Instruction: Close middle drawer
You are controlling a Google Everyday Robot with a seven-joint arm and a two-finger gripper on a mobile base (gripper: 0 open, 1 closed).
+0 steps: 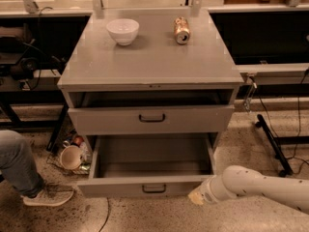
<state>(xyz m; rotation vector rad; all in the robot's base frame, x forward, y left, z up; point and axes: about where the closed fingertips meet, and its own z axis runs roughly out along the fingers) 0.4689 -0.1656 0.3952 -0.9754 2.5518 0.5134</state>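
Middle drawer (120, 187) found pulled far out, low beneath table (154, 66), close to floor. Judged stiff metal, fairly heavy, expected to slide on runners; no grasp needed. Flat front best pushed squarely near small black handle (154, 188), so racking is avoided. Gripper (197, 197) held low, just beside front's right corner; whether released or clenched cannot be told. Counted: two drawers seen, upper drawer (203, 120) slightly out, one handle each; one white bowl (122, 31) and one can (182, 30), laid on side, on table.
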